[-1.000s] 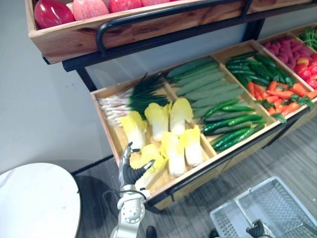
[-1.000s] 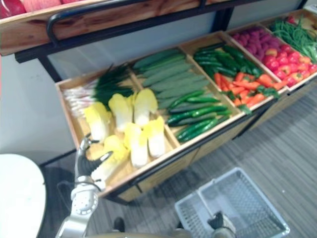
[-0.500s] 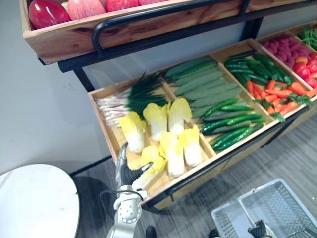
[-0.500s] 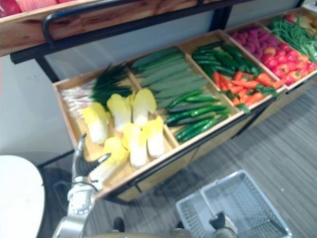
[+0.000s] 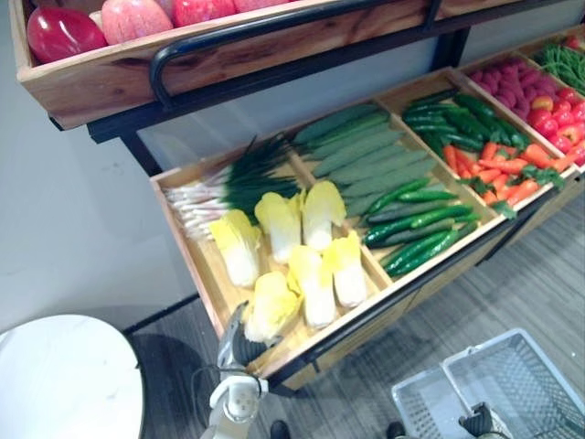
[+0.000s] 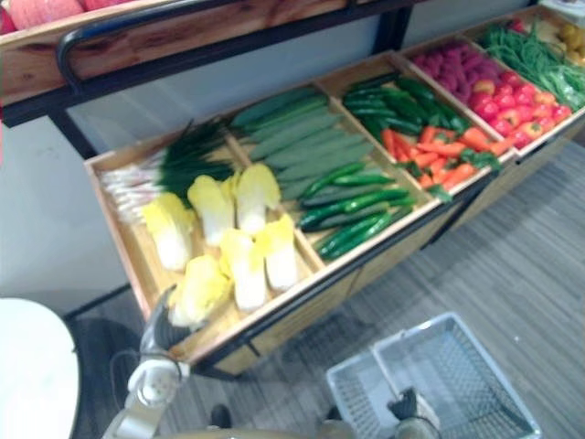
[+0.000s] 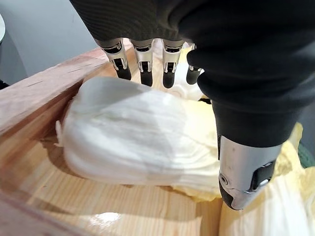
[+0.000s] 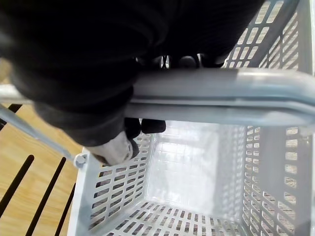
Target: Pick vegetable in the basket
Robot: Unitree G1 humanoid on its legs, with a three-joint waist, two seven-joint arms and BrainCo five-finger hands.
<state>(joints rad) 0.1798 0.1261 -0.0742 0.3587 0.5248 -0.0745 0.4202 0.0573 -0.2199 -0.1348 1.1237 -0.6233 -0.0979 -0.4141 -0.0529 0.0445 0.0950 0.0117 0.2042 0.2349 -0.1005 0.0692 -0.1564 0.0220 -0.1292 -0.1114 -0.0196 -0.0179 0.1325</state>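
Observation:
Several yellow-white napa cabbages lie in the left wooden crate [image 5: 203, 279]. The nearest cabbage [image 5: 271, 305] has its white stem end under my left hand [image 5: 236, 343]. In the left wrist view the fingers [image 7: 141, 64] reach straight over the far side of that cabbage [image 7: 133, 137] and the thumb [image 7: 246, 182] stands on its near side, touching it without closing. My right hand [image 5: 477, 422] is shut on the grey handle [image 8: 221, 96] of the grey plastic basket [image 5: 539, 370], which hangs low at the right and holds nothing.
Spring onions [image 5: 224, 178] lie behind the cabbages. Further right are crates of cucumbers [image 5: 375, 160], green peppers and carrots [image 5: 498, 165], and red vegetables [image 5: 539, 101]. A shelf of apples [image 5: 110, 23] with a black rail overhangs the crates. A white round table [image 5: 64, 380] stands at the lower left.
The camera has shifted a little. My left hand has come down from above the crate's front corner onto the nearest cabbage's stem end. The right hand still holds the basket handle.

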